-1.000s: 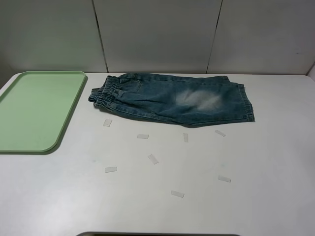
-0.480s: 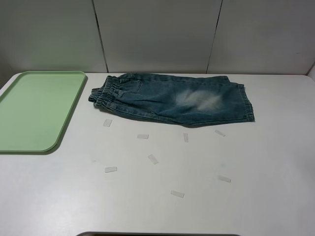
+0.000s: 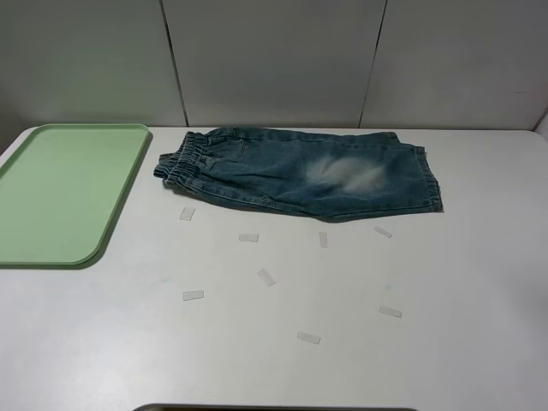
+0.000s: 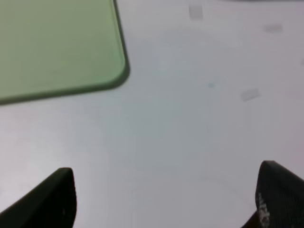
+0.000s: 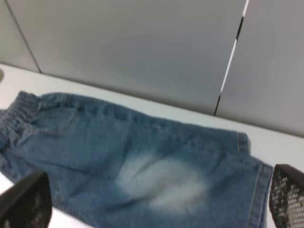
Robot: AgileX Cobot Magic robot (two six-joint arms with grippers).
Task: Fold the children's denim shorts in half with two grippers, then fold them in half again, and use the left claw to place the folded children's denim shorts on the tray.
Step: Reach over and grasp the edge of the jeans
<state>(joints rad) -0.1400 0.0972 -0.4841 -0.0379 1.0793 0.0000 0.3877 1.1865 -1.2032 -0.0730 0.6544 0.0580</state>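
The children's denim shorts (image 3: 300,171) lie flat at the back middle of the white table, elastic waistband to the left, leg hems to the right, with a pale bleached patch in the middle. The pale-green tray (image 3: 60,193) sits on the left with nothing on it. Neither arm shows in the high view. In the left wrist view my left gripper (image 4: 168,194) hangs open over bare table near the tray's corner (image 4: 71,47), holding nothing. The right wrist view has my right gripper (image 5: 156,199) open above the shorts (image 5: 142,156), with both black fingertips wide apart.
Several small clear tape strips (image 3: 266,276) are stuck on the table in front of the shorts. A grey panelled wall (image 3: 274,60) rises right behind the table's back edge. A dark rim (image 3: 274,408) shows at the front edge.
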